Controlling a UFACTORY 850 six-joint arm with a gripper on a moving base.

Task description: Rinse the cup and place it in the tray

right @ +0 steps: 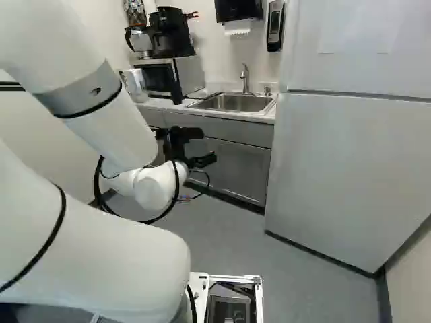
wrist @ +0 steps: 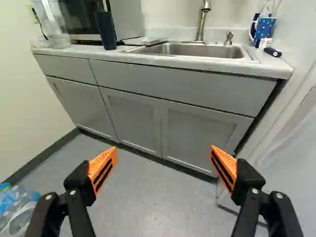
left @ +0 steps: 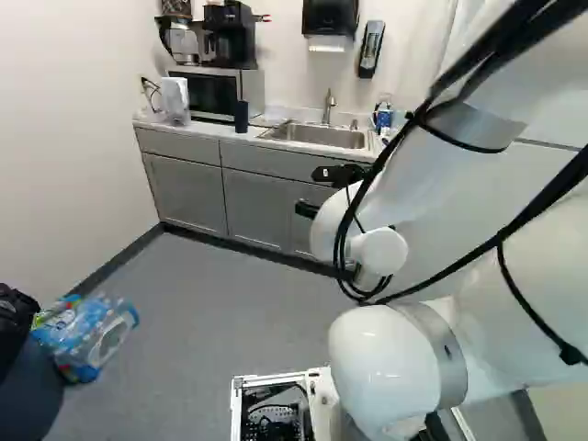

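At the back of the left base view, the tall dark tumbler (left: 241, 117) stands on the counter (left: 204, 130), beside the sink (left: 317, 137). Arm (left: 404, 188) is well short; judged step: approach.

Right base view: faucet (right: 244, 78) rises behind the sink; refrigerator (right: 347, 168) stands at the right. Keep the arm clear of both.

Wrist view: fingers (wrist: 102, 170) spread wide, nothing between them, facing the cabinet doors (wrist: 195, 133). Patterned blue mug (wrist: 264, 28) sits past the sink; cannot tell which vessel is the cup. Tray not identified. If tumbler: raise wrist above counter edge, straddle its sides at mid-height, close gently to avoid tipping.
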